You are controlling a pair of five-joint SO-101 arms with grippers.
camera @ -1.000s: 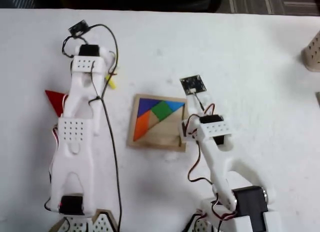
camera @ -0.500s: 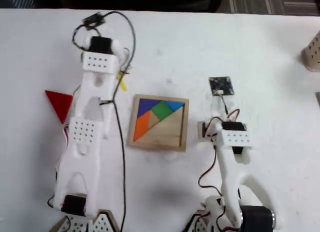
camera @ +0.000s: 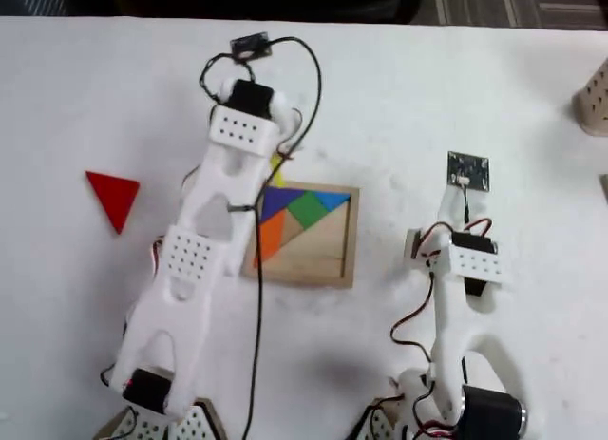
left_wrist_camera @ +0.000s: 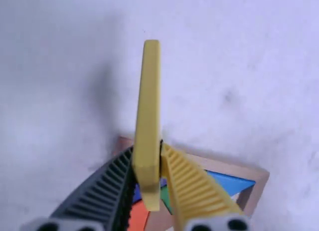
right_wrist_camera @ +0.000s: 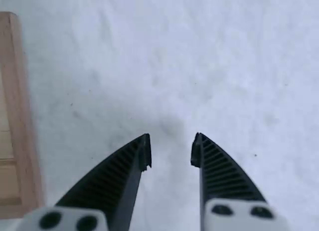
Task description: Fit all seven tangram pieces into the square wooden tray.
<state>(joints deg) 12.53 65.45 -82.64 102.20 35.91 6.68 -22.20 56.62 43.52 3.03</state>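
Note:
The square wooden tray [camera: 347, 259] lies mid-table holding blue, green and orange pieces [camera: 306, 208]. My left gripper [left_wrist_camera: 148, 163] is shut on a yellow piece [left_wrist_camera: 148, 121], held on edge above the tray's far left corner [left_wrist_camera: 251, 178]; the high view shows that yellow piece [camera: 276, 171] beside the left arm. A red triangle [camera: 114, 196] lies on the table left of the tray. My right gripper [right_wrist_camera: 169, 150] is open over bare white table, to the right of the tray's edge [right_wrist_camera: 20, 116].
The white tabletop [camera: 427, 88] spreads around the tray. A pale object [camera: 594, 103] stands at the far right edge. Both arm bases sit at the near edge.
The left arm swung right from beside the red triangle to the tray's far left corner, carrying the yellow piece. The right arm drew away from the tray to the right.

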